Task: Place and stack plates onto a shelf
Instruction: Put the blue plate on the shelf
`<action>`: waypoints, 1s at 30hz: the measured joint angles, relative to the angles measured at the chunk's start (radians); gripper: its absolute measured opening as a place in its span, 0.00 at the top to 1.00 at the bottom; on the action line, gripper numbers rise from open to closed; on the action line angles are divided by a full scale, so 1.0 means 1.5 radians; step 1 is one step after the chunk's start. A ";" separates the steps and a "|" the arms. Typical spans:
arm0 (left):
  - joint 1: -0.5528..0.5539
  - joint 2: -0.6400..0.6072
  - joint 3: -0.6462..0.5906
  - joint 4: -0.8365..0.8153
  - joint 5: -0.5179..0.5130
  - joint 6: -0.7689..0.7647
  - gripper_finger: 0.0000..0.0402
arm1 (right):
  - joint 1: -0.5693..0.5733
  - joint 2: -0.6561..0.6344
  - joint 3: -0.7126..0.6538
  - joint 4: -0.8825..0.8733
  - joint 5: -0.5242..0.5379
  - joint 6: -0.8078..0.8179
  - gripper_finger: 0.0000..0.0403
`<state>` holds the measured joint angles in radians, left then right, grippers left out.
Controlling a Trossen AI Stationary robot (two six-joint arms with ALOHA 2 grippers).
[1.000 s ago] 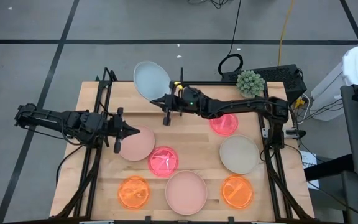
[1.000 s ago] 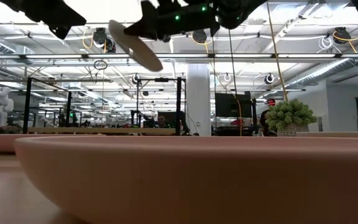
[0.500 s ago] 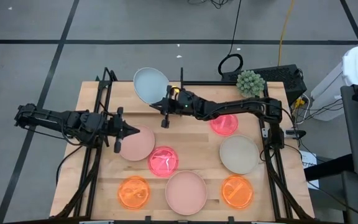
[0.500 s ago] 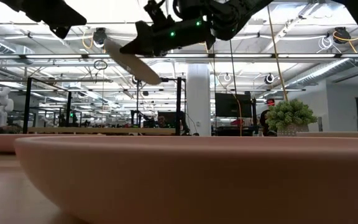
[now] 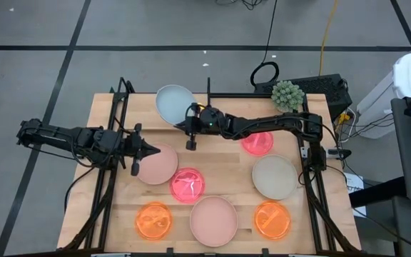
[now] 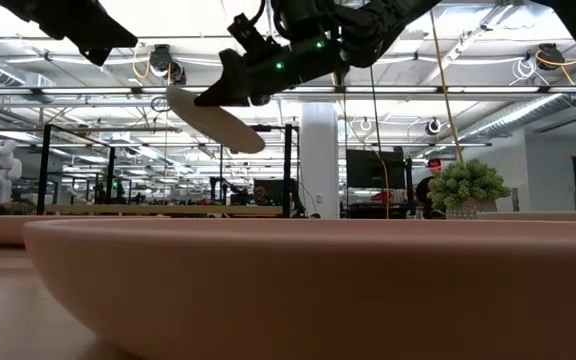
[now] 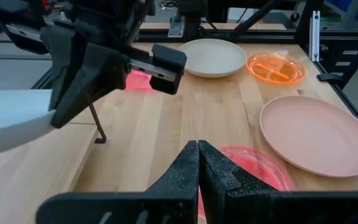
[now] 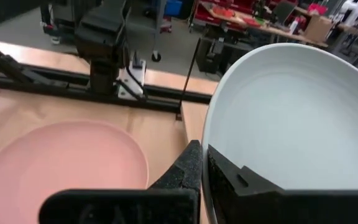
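My right gripper (image 5: 189, 118) reaches from the table's right toward the far-left part and is shut on a light-blue plate (image 5: 173, 102), held in the air (image 6: 213, 115). This happens beside the shelf's thin black posts (image 5: 207, 87); the wooden plank is not plainly told apart from the tabletop. My left gripper (image 5: 153, 150) is shut and empty. It hovers above the left rim of a pale-pink plate (image 5: 159, 165) that lies flat on the table. The left wrist view shows the right gripper (image 7: 104, 59) and the blue plate (image 7: 11, 124) from the side. My right gripper pinches the light-blue plate's rim (image 8: 207, 146) between its two fingers, one finger (image 8: 188, 163) outside the rim and one (image 8: 232, 175) over the plate's inner face. The fingers come roughly level from the table's right. The plate is lifted clear and tilted, its far side hanging lower (image 6: 243, 140).
On the table lie two neon pink plates (image 5: 188, 184) (image 5: 257, 142), two orange ones (image 5: 153, 220) (image 5: 272, 218), two pale-pink ones (image 5: 214, 220) and a beige one (image 5: 274, 177). A potted plant (image 5: 286, 94) stands at the far right. Black frame rails (image 5: 113, 128) run along both table sides.
My right gripper has come down with the light-blue plate. The plate has tipped from a steep slant to a flatter one while staying in the hold.
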<state>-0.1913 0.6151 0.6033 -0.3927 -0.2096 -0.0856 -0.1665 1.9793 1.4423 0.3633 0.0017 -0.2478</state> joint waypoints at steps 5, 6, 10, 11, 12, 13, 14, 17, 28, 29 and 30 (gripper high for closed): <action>0.000 0.000 0.000 0.000 -0.001 0.000 1.00 | 0.000 0.000 -0.017 0.004 0.000 0.000 1.00; 0.000 0.000 0.000 0.000 -0.001 0.002 1.00 | 0.001 0.000 -0.020 0.006 0.000 0.000 1.00; 0.000 0.000 0.000 0.000 -0.002 0.017 1.00 | 0.005 0.000 -0.027 0.004 0.001 -0.011 1.00; 0.000 0.000 0.000 0.000 -0.004 0.018 1.00 | 0.005 0.000 -0.028 0.004 0.002 -0.016 1.00; 0.000 0.000 0.000 0.000 -0.006 0.019 1.00 | 0.005 0.000 -0.029 0.003 0.009 -0.018 1.00; 0.000 0.000 0.000 0.000 -0.008 0.022 1.00 | 0.005 0.000 -0.032 -0.001 0.019 -0.019 1.00; 0.000 0.000 0.000 0.001 -0.012 0.027 1.00 | 0.005 0.000 -0.036 -0.006 0.027 -0.020 1.00; 0.000 0.000 0.000 0.001 -0.017 0.036 1.00 | 0.000 0.000 -0.047 -0.011 0.035 -0.023 1.00; 0.000 0.000 0.000 0.001 -0.018 0.034 1.00 | -0.024 0.001 -0.066 0.015 0.030 -0.048 1.00; 0.000 0.000 0.000 0.001 -0.018 0.032 1.00 | -0.026 0.008 -0.066 0.022 0.030 -0.044 1.00; 0.000 0.000 0.000 0.001 -0.018 0.027 1.00 | -0.028 0.011 -0.066 0.026 0.030 -0.039 1.00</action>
<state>-0.1913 0.6151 0.6033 -0.3916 -0.2363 -0.0451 -0.2090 1.9959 1.3441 0.4029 0.0461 -0.3069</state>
